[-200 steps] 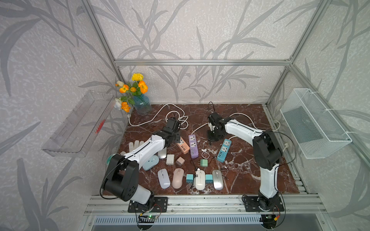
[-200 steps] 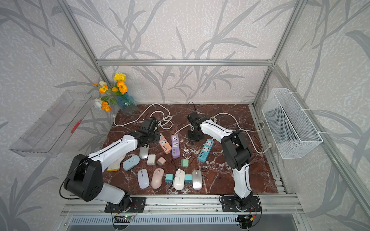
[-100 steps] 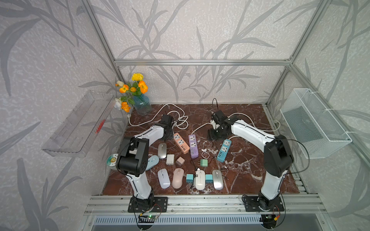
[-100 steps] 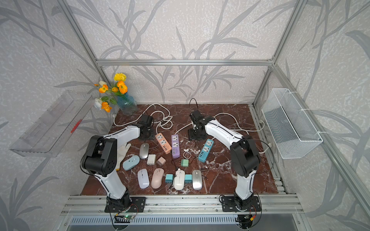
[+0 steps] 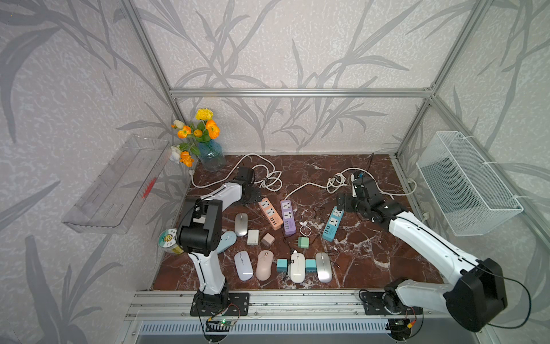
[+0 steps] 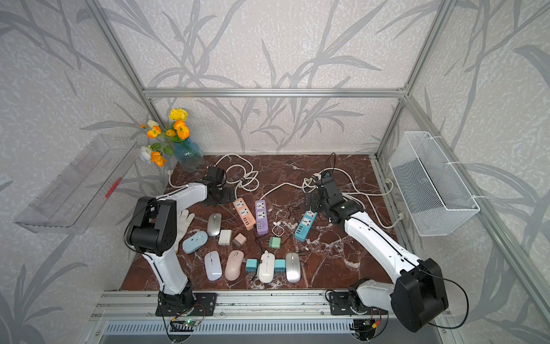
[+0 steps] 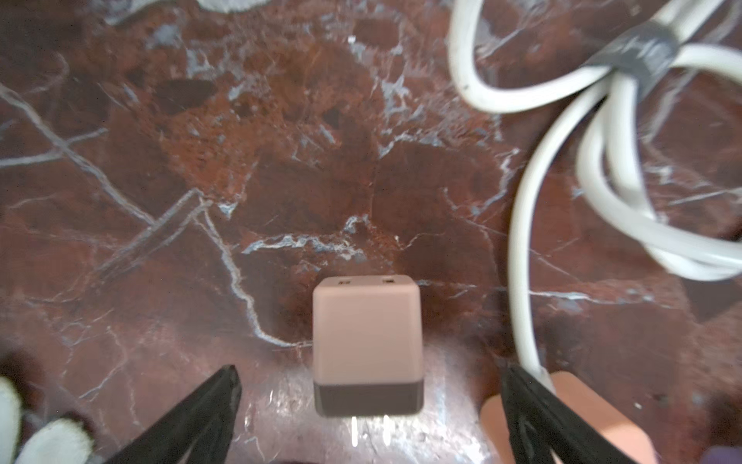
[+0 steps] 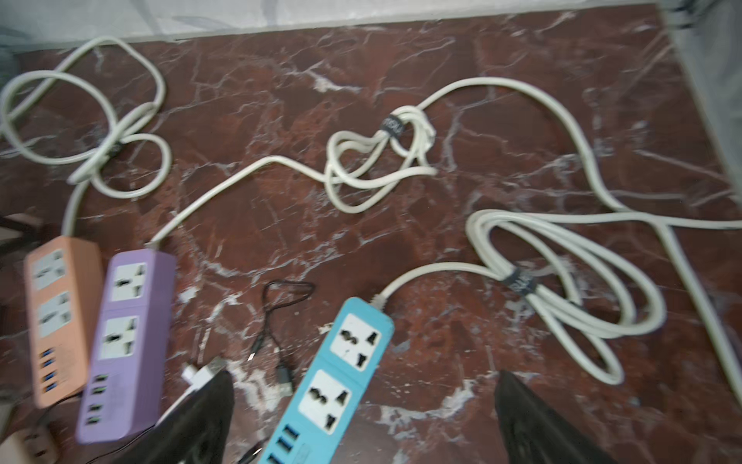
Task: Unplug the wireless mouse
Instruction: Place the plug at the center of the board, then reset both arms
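Several wireless mice lie near the table's front. The white mouse [image 5: 297, 267] has a thin black cable at its nose and sits between two teal adapters [image 5: 281, 265]. My left gripper [image 5: 253, 196] [image 7: 369, 369] is open by the orange power strip [image 5: 270, 213]. A pink charger cube [image 7: 367, 341] with two prongs sits between its fingers and touches neither; both top views hide it. My right gripper [image 5: 345, 204] [image 8: 365, 373] is open and empty over the socket end of the blue power strip [image 5: 332, 224] [image 8: 341, 369].
A purple power strip [image 5: 287, 217] lies between the orange and blue ones. White cords [image 5: 269, 178] coil behind them. A flower vase [image 5: 211, 155] stands at the back left. Loose adapters [image 5: 253, 236] and thin cables [image 5: 305, 229] lie mid-table. A wire basket [image 5: 464, 184] hangs on the right wall.
Both grippers have opened. The left one let go of the pink cube and its hand came down. The right gripper moved right, from the table's middle to the blue strip's end.
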Controlling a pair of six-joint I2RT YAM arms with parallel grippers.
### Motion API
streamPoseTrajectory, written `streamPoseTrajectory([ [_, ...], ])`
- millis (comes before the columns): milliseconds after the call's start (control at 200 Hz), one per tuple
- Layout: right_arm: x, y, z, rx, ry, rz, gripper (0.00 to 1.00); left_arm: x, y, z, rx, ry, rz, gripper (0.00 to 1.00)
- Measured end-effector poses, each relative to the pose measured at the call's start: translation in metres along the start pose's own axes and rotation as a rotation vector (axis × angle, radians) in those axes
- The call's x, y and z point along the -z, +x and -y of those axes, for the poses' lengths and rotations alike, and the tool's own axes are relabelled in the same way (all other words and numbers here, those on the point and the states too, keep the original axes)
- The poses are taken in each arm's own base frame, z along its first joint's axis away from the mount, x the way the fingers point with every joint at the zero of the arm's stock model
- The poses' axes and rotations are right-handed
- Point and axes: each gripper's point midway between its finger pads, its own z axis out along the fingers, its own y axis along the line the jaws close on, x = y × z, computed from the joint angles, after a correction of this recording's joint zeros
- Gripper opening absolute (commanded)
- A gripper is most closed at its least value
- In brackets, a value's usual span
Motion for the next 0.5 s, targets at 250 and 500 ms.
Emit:
streamPoseTrajectory([
  [250,-0.027,0.032,0.072,0.136,0.243,0.157,0.99,0.129,-0.025,-0.050,0.055,-0.042,0.523,1.00],
  [500,-0.064,0.061,0.091,0.210,0.224,0.158,0.99,0.109,0.034,-0.095,-0.081,-0.224,0.629,1.00],
])
